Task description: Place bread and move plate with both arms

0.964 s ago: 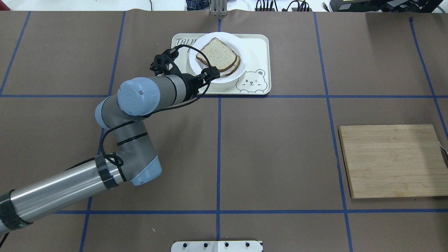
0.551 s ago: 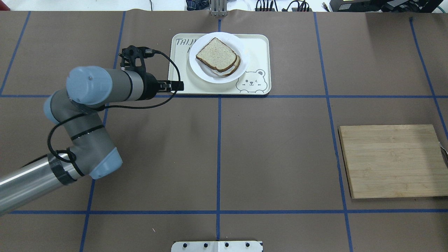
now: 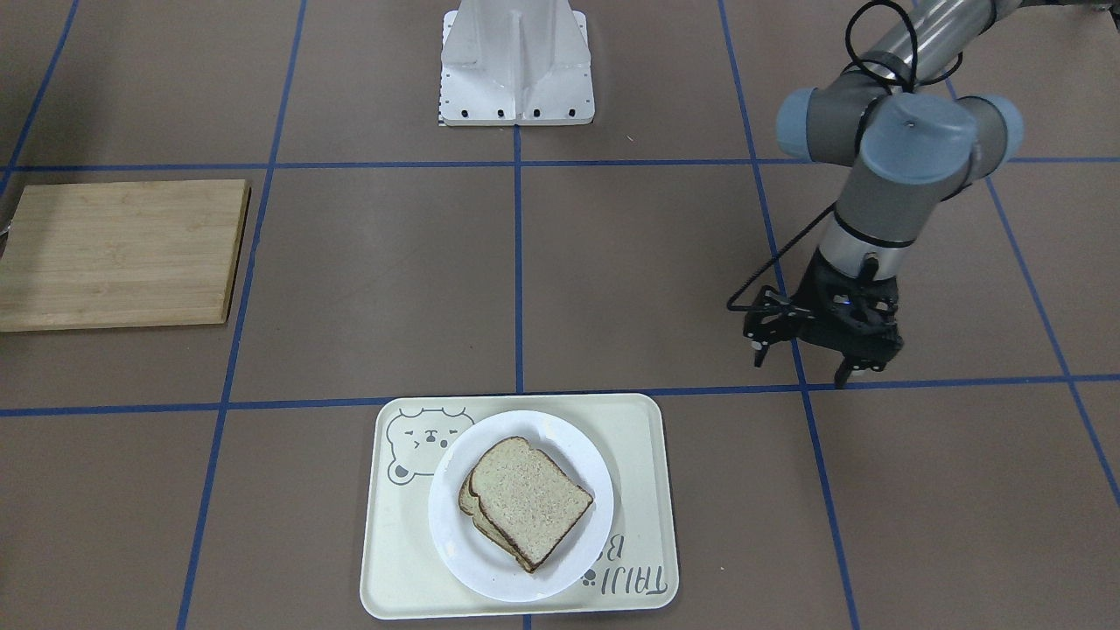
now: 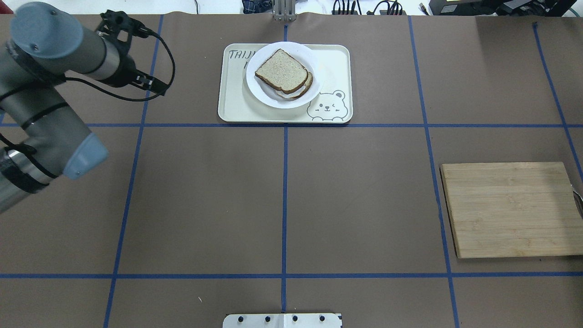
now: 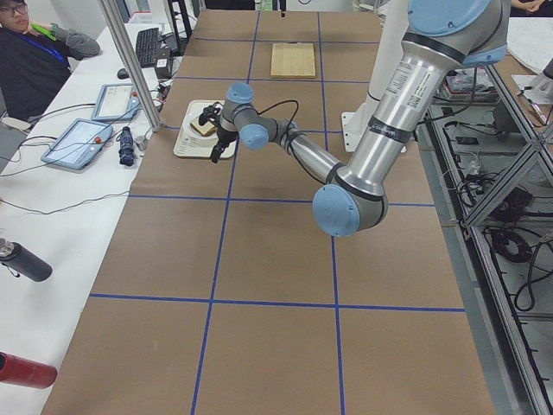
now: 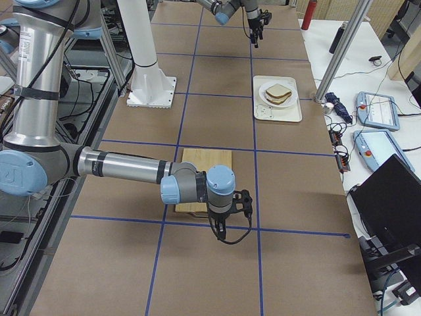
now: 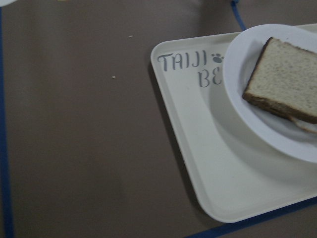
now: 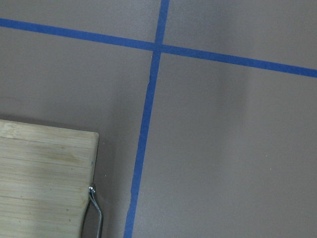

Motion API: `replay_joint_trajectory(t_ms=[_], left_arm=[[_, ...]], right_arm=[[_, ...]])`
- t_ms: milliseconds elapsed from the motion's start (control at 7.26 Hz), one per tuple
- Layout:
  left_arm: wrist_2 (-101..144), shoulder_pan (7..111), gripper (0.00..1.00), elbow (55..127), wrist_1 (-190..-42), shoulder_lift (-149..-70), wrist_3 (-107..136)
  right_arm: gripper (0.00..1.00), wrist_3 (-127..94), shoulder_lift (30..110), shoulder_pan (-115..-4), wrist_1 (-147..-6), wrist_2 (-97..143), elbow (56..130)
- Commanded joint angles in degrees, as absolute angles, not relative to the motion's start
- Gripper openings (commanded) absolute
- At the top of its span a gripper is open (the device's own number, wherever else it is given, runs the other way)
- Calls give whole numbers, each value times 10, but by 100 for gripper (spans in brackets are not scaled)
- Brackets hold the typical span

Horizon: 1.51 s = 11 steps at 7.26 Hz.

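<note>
Bread [image 3: 529, 499] lies on top of a second slice [image 3: 465, 502] in the view from across the table. Both rest on the white plate [image 3: 455, 547]. The plate sits on the cream tray [image 3: 389, 560], which has a bear drawn on it. The left arm [image 3: 892, 175] comes in from the top right. The left gripper [image 3: 801, 366] points down over the brown table [image 3: 376, 289], well apart from the tray. Its two fingers are spread wide and hold nothing. A wooden board [image 3: 122, 254] lies far off on the other side. The white robot base [image 3: 516, 70] is at the top.

From above, the tray is at the far middle of the table. The plate sits toward the tray's far edge and covers some of the grey letters. The left arm is up in the left corner, well apart from the tray. The board lies by the right edge.

From the left end, the big near arm bends out over the table, and its gripper shows in front of the tray. A person [image 5: 30, 60] sits at the side.

From the right end, the near arm is the right arm [image 6: 125, 164]. The right gripper [image 6: 243, 199] hangs by a corner of the board. It is open.

The left wrist camera sees a corner of the tray, the letters, part of the plate and the brown-crusted top slice on it.

The right wrist camera sees a corner of the board, a small metal loop [image 8: 94, 208] beside it, and blue tape lines [image 8: 146, 124] on the table.
</note>
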State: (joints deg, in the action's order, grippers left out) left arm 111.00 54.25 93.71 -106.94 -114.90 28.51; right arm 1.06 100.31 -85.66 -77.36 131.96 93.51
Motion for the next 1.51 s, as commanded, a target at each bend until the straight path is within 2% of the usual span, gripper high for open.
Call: replay_joint_trajectory(t_ms=[0, 275, 689, 964, 1102, 1377], left_arm=[[1225, 658, 98, 928, -1003, -1091, 87], [1245, 739, 98, 923, -937, -1054, -26], [1241, 762, 98, 871, -949, -999, -25], [1247, 838, 98, 885, -945, -956, -22], [1252, 882, 98, 916, -940, -941, -23], [1254, 884, 98, 939, -935, -915, -26]], right_arm=[[100, 11, 1004, -856, -773, 1319, 933], [100, 11, 1004, -856, -773, 1319, 932], [100, 11, 1005, -856, -772, 1317, 932], [100, 11, 1008, -857, -772, 1317, 933], [100, 11, 1008, -857, -772, 1317, 933], [100, 11, 1008, -856, -771, 1318, 933]])
